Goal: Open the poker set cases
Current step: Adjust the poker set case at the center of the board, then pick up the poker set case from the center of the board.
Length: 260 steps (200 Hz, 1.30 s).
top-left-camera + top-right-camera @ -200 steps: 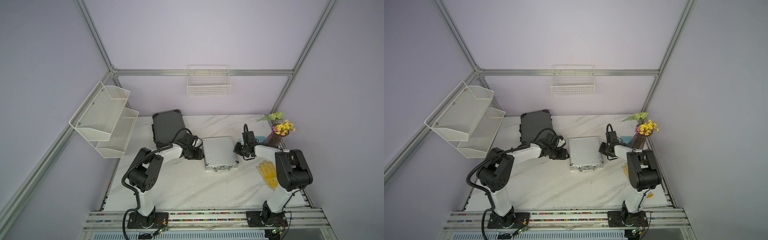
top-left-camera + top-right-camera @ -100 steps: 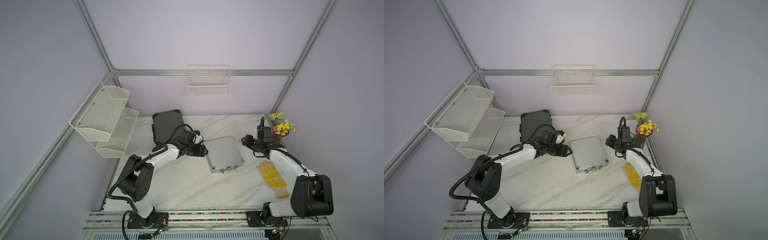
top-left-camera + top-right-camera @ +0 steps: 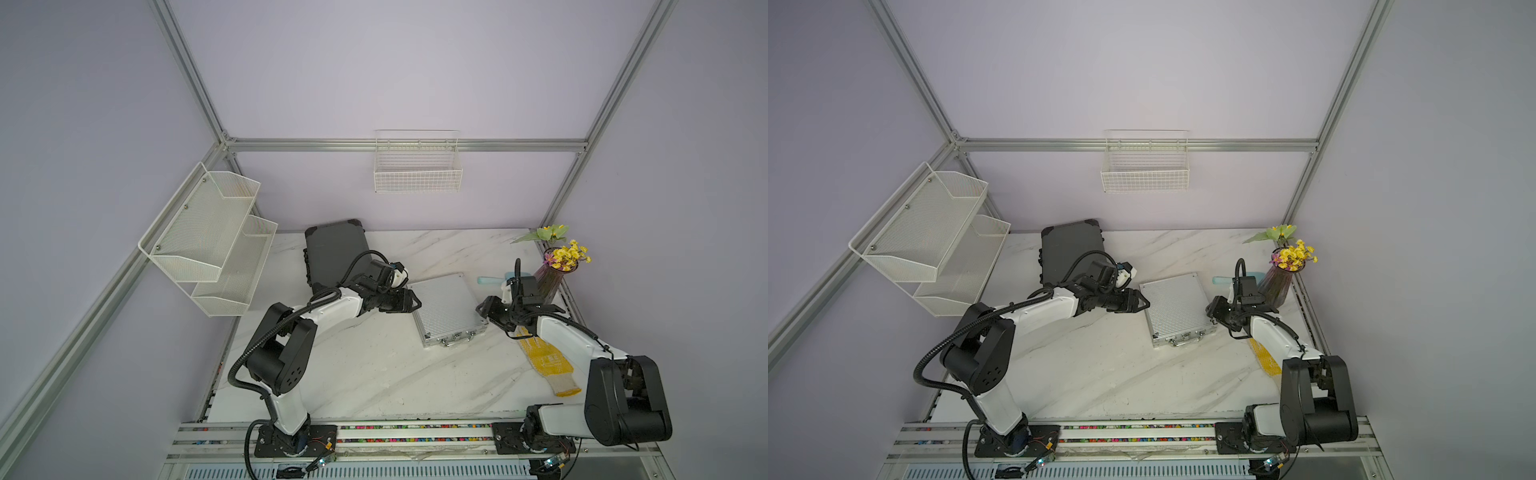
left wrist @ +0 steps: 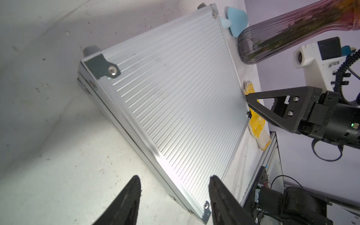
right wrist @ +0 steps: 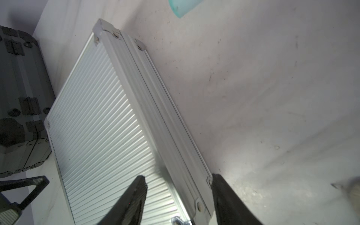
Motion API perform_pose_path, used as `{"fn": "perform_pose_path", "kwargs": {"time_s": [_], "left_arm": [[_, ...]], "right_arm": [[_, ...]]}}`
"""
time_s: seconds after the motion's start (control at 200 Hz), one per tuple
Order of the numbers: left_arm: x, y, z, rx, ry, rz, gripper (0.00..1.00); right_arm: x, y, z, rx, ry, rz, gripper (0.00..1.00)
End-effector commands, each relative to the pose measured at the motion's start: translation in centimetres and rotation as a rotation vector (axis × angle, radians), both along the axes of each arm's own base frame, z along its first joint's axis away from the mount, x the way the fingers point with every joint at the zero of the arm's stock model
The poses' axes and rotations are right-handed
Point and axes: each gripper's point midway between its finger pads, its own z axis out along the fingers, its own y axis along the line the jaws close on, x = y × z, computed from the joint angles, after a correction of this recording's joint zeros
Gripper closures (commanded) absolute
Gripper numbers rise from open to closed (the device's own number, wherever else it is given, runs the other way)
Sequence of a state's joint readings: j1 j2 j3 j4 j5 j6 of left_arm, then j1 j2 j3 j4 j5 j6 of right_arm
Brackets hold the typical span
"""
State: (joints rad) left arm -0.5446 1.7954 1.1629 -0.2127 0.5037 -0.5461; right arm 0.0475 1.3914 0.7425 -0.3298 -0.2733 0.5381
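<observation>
My right arm is still beside the vase [image 3: 548, 282]; the dark grey case [image 3: 332, 249] lies shut by the back wall [image 3: 478, 208], the silver case [image 3: 446, 307], now skewed, shut between my left gripper [image 3: 417, 302] and right gripper [image 3: 483, 308]. Pushing its flanks could spin it into the vase, latches [image 3: 472, 332] untouched. Both arms reach low from opposite sides, jaws parted, holding nothing

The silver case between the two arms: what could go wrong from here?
Three things, I'd guess. The silver case is closed and lies loose on the table, with the left gripper and right gripper open at opposite sides, so a push may just spin it. The glass vase stands close beside the right wrist and could be tipped. The yellow glove lies under that arm and might get dragged.
</observation>
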Motion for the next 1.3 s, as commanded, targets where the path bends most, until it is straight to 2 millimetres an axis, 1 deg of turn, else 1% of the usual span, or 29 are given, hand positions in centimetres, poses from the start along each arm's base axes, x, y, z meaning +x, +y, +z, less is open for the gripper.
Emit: {"fn": "perform_pose_path", "kwargs": {"time_s": [0.0,0.165,0.24,0.305,0.4,0.52,0.58,0.68,0.785,0.845,0.92,0.985,1.03,1.08,1.11,1.135,1.14,1.155,1.22,1.295], "left_arm": [[0.7,-1.4,-0.1,-0.053,0.015,-0.015,0.45],[1.4,-2.1,-0.8,-0.071,0.027,-0.008,0.45],[2.0,-2.2,-1.0,-0.073,0.025,-0.002,0.48],[2.5,-2.3,-1.0,-0.077,0.025,0.000,0.49],[3.2,-2.3,-0.8,-0.080,0.018,0.008,0.49],[4.1,-2.2,-0.9,-0.083,0.016,0.019,0.49],[4.6,-2.0,-1.0,-0.079,0.016,0.030,0.49],[5.3,-1.6,-1.2,-0.079,0.016,0.042,0.49],[5.4,-1.3,-1.0,-0.080,0.017,0.050,0.48],[5.3,-1.1,-0.8,-0.077,0.013,0.055,0.47],[5.4,-0.6,-0.3,-0.072,-0.001,0.071,0.42],[5.6,-0.2,0.6,-0.067,-0.030,0.087,0.39],[5.7,0.2,1.2,-0.064,-0.049,0.097,0.37],[5.9,0.6,2.2,-0.062,-0.076,0.109,0.37],[6.0,0.7,2.8,-0.060,-0.094,0.113,0.37],[6.1,0.9,3.3,-0.059,-0.108,0.117,0.37],[6.1,0.9,3.4,-0.058,-0.110,0.118,0.37],[6.1,1.0,3.7,-0.056,-0.117,0.121,0.37],[6.0,1.4,4.7,-0.051,-0.143,0.126,0.37],[5.6,1.7,5.4,-0.053,-0.157,0.130,0.37]], "right_arm": [[0.8,1.1,-0.1,0.053,-0.028,0.030,0.46],[1.0,2.1,-0.1,0.109,-0.025,0.049,0.54],[0.9,2.8,-0.2,0.136,-0.025,0.056,0.58],[0.8,3.5,-0.2,0.160,-0.024,0.067,0.60],[1.0,4.5,0.0,0.181,-0.032,0.082,0.62],[1.7,5.6,0.1,0.203,-0.042,0.093,0.63],[2.1,5.7,0.0,0.200,-0.041,0.094,0.64],[3.0,5.8,0.3,0.203,-0.060,0.094,0.64],[3.6,5.8,0.7,0.191,-0.066,0.103,0.63],[3.8,5.7,1.2,0.174,-0.074,0.104,0.59],[3.9,4.7,2.0,0.116,-0.086,0.083,0.46],[3.8,3.9,3.0,0.073,-0.102,0.058,0.40],[3.5,3.2,3.5,0.047,-0.105,0.033,0.30],[3.1,2.6,4.2,0.021,-0.112,0.011,0.24],[2.8,2.3,4.6,0.008,-0.116,0.003,0.24],[2.5,2.1,4.3,-0.003,-0.101,-0.002,0.23],[2.4,2.0,4.8,-0.003,-0.113,-0.003,0.23],[2.2,1.9,5.2,-0.006,-0.124,-0.007,0.23],[1.2,1.5,5.8,-0.018,-0.123,-0.014,0.22],[0.0,1.3,6.2,-0.031,-0.124,-0.011,0.23]]}}
